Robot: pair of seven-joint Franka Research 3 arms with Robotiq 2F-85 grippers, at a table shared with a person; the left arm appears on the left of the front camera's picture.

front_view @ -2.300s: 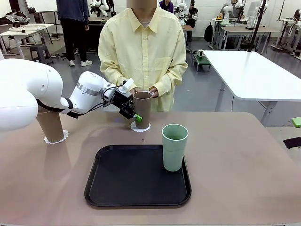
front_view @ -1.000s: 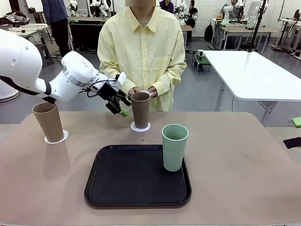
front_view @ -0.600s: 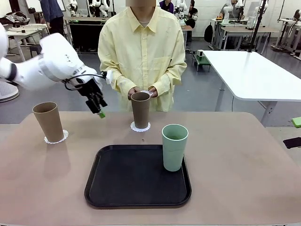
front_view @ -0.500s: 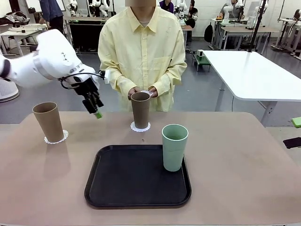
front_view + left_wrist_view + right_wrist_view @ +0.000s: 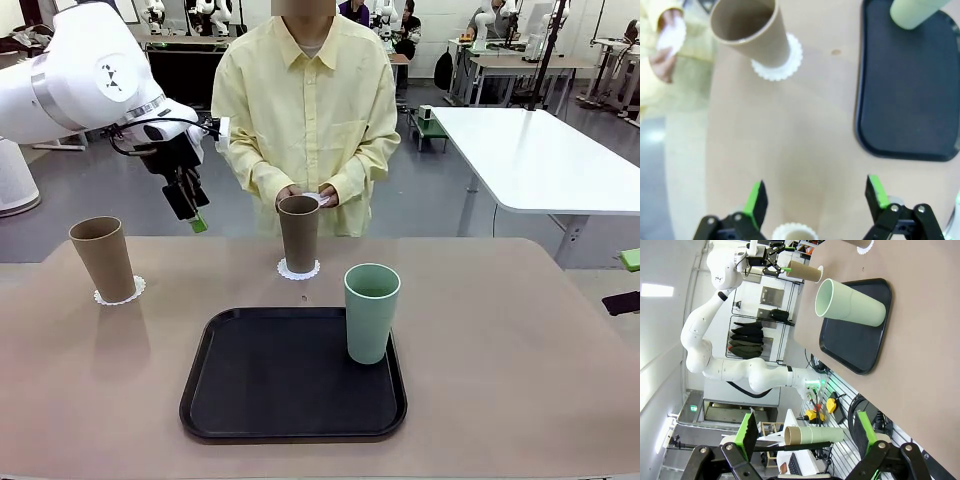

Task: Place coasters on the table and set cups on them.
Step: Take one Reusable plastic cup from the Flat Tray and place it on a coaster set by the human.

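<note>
Jaws of the black, green-padded left gripper (image 5: 190, 214) gape empty above and left of the middle tapered brown tumbler (image 5: 299, 232).

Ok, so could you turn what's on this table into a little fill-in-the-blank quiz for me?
1. The mint green cup stands on the black ____.
2. The number of brown cups standing on lacy white coasters is ____.
3. The left gripper hangs above the table, holding nothing, with its jaws ____.
Missing words: tray; two; open.
</note>
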